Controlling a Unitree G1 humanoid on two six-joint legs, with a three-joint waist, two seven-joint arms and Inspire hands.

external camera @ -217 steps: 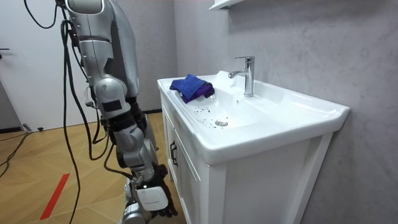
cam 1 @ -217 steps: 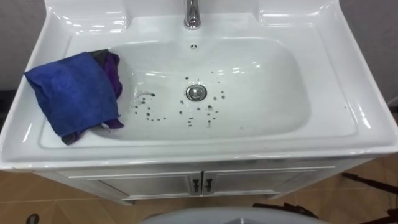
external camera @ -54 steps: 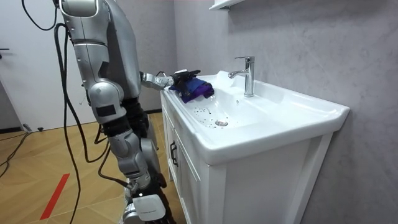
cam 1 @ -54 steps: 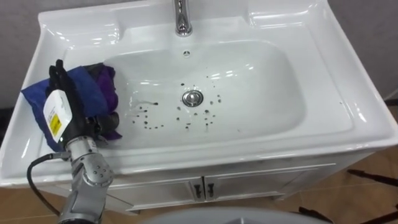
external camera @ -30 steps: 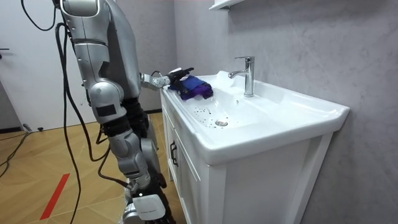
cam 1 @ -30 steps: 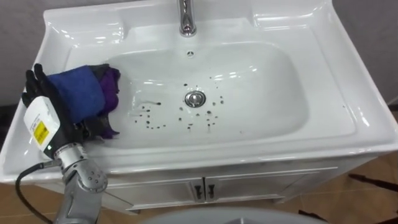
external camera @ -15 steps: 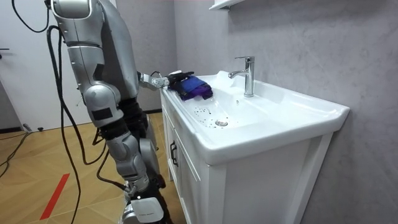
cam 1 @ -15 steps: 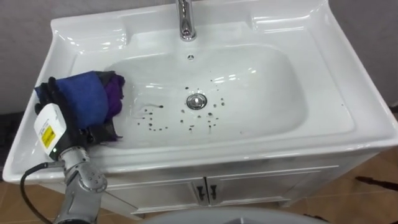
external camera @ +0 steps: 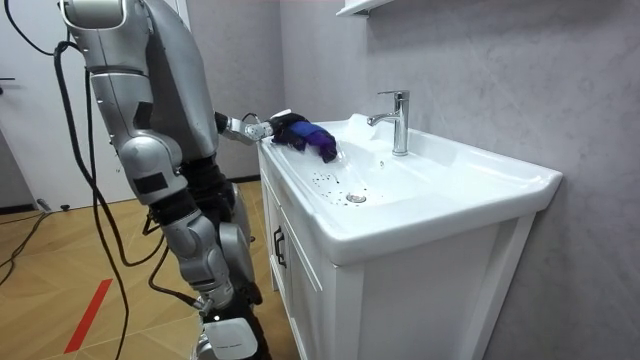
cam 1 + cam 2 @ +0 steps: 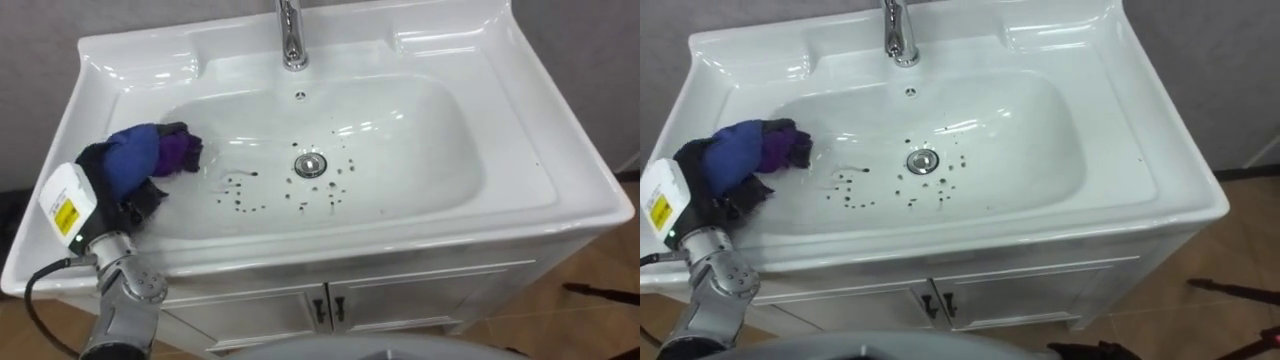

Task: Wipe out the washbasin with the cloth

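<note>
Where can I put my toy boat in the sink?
Bare: the right side of the basin, between drain and wall, and the ledges beside the faucet. Crowded: the left end, where the left hand clutches the cloth.

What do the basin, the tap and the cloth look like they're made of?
The basin looks like glazed ceramic: glossy white with sharp reflections. The tap looks like chromed metal, mirror-bright. The cloth is soft blue and purple fabric, perhaps microfibre; it bunches into folds.
</note>
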